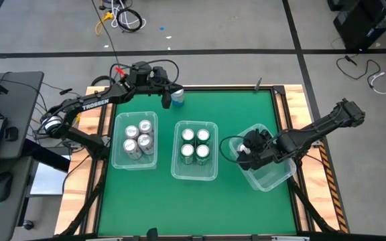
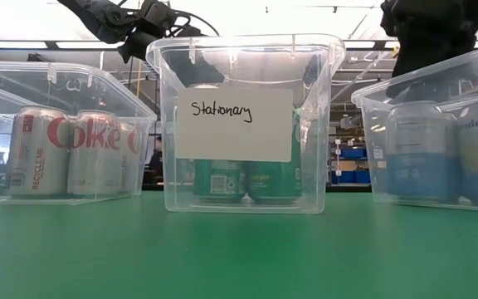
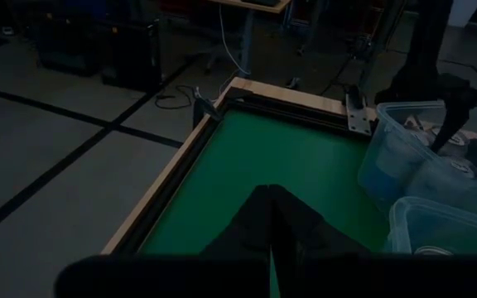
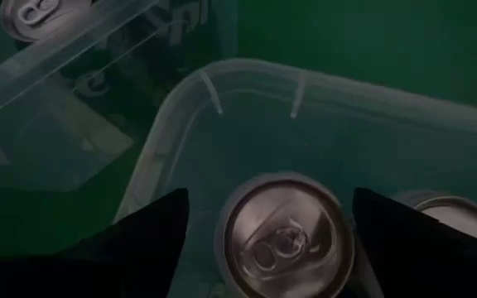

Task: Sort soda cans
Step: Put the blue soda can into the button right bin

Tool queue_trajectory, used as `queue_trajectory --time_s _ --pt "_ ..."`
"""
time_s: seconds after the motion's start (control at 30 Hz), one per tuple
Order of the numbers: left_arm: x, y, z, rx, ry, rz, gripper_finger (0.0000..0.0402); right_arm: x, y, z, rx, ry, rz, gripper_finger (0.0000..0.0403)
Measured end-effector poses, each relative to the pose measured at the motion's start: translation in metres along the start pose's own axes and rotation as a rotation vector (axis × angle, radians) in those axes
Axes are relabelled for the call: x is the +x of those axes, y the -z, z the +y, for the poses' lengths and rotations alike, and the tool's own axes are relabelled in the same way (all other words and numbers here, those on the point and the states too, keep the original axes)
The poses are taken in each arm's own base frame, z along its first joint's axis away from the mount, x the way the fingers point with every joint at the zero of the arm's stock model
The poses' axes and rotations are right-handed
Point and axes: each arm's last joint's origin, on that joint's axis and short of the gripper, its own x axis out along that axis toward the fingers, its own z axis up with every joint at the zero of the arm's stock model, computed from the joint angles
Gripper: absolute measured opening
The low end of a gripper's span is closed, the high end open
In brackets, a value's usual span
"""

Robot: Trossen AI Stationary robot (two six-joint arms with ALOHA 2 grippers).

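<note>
Three clear bins stand in a row on the green table. The left bin (image 1: 116,144) holds several silver soda cans (image 1: 138,139). The middle bin (image 1: 177,150) holds several green cans (image 1: 195,144). The right bin (image 1: 281,175) holds blue cans (image 2: 421,149). My right gripper (image 4: 272,192) hangs open over the right bin, pointing steeply down. Its fingers stand either side of the silver top of an upright can (image 4: 284,240) that rests on the bin's floor. A second can (image 4: 458,217) stands beside it. My left gripper (image 3: 272,203) is shut with nothing in it, high over the table's far edge.
A small blue thing (image 1: 177,100) shows beside the left gripper at the far edge. A white label reading "Stationary" (image 2: 235,124) is on the middle bin's front. A raised wooden frame (image 1: 287,107) borders the mat. Bare green mat (image 1: 193,207) lies along the near edge.
</note>
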Motion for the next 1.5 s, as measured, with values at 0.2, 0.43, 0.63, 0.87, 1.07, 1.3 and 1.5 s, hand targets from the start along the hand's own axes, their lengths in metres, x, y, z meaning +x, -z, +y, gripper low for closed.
queue_trajectory --time_s 0.2,0.43,0.63,0.87,1.07,1.3,1.5 --pt "0.0 0.0 0.0 0.0 0.0 0.0 0.0001 -0.018 -0.019 0.0 -0.069 0.011 0.003 0.0318" --pt "-0.004 -0.001 0.007 -0.004 -0.03 -0.008 0.0001 -0.026 -0.073 -0.002 -0.137 0.007 -0.198 0.0276" --pt "-0.015 0.005 0.029 -0.054 -0.118 0.038 0.0 -0.001 -0.132 -0.017 -0.171 -0.196 -0.347 0.0257" --pt "-0.028 0.017 0.051 -0.142 -0.272 0.134 0.0 0.053 -0.179 -0.041 -0.226 -0.263 -0.457 0.0266" --pt "-0.031 0.032 0.06 -0.173 -0.382 0.264 0.0 0.104 -0.2 -0.049 -0.264 -0.287 -0.484 0.0286" --pt "-0.014 0.059 0.074 -0.222 -0.389 0.39 0.0 0.125 -0.207 -0.07 -0.257 -0.263 -0.437 0.0294" --pt "0.006 0.085 0.087 -0.251 -0.392 0.465 0.0 0.124 -0.208 -0.075 -0.262 -0.25 -0.432 0.0277"
